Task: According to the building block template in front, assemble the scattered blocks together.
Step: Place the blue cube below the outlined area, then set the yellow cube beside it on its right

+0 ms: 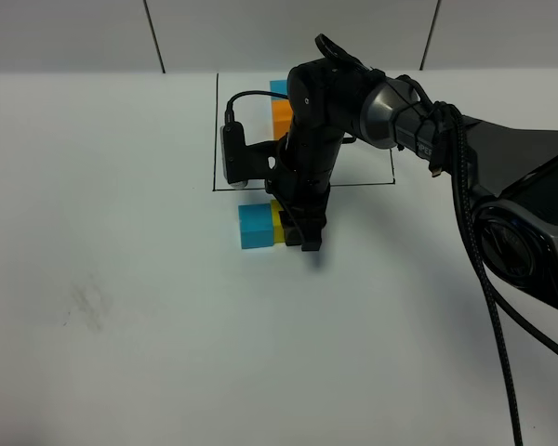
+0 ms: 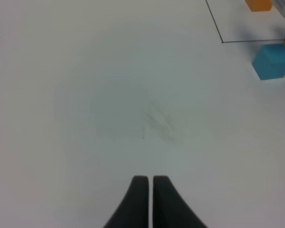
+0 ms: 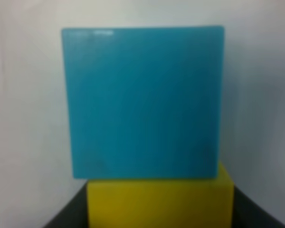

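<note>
My right gripper (image 1: 298, 238) reaches down from the right arm and is shut on the yellow block (image 1: 278, 223), just in front of the black outline. The blue block (image 1: 255, 227) sits on the table flush against the yellow one's left side. In the right wrist view the blue block (image 3: 142, 102) fills the middle of the frame, with the yellow block (image 3: 159, 204) between dark fingers (image 3: 69, 218). The template (image 1: 280, 110) shows its blue and orange cubes inside the outline; the arm hides the remainder. My left gripper (image 2: 150, 190) is shut and holds nothing, over bare table, well away from the blue block (image 2: 273, 61).
The thin black outline (image 1: 215, 139) is drawn on the white table, and the right arm's wrist camera (image 1: 232, 153) hangs over its left edge. The arm's cables (image 1: 488, 279) run down the right side. A faint smudge (image 1: 86, 307) marks the table at left.
</note>
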Robot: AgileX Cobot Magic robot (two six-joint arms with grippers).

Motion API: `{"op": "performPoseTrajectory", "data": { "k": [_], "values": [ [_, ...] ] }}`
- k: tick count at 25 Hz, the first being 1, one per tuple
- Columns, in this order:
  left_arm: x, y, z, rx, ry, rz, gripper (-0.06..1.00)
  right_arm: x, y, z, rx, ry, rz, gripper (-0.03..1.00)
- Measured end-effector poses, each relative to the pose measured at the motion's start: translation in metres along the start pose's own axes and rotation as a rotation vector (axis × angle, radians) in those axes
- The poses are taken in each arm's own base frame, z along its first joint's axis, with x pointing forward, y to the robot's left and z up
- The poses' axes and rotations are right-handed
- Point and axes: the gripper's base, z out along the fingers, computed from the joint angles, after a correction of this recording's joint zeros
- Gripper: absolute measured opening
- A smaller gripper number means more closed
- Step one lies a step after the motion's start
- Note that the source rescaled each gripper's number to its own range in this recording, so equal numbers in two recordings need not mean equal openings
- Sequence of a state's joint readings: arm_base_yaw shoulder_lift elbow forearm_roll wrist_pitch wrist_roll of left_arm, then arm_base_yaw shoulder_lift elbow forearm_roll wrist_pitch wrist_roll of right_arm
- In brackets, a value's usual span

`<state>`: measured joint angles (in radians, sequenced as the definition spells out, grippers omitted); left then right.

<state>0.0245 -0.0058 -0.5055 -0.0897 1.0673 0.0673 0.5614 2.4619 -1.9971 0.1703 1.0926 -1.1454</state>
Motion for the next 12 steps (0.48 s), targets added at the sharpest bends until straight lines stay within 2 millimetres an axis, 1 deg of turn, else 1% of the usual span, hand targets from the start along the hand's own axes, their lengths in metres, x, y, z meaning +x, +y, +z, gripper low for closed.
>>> {"op": "performPoseTrajectory", "data": {
  "k": [4,5,9,10,12],
  "values": [
    [0.0000,0.0000,0.0000,0.000,0.000,0.000,0.00,-0.0001,-0.0002,0.0000,0.002,-0.001,0.010,0.53],
    [0.0000,0.0000,0.0000,0.000,0.000,0.000,0.00,-0.0003,-0.0001,0.0000,0.001,-0.004,0.017,0.56],
    [0.0000,0.0000,0.0000,0.000,0.000,0.000,0.00,-0.0032,0.0013,0.0003,-0.002,-0.014,0.022,0.75],
    [0.0000,0.0000,0.0000,0.000,0.000,0.000,0.00,-0.0043,0.0018,0.0005,-0.002,-0.015,0.019,0.78],
    [0.0000,0.0000,0.0000,0.000,0.000,0.000,0.00,-0.0049,0.0018,0.0006,0.001,-0.016,0.018,0.79]
  ]
}}
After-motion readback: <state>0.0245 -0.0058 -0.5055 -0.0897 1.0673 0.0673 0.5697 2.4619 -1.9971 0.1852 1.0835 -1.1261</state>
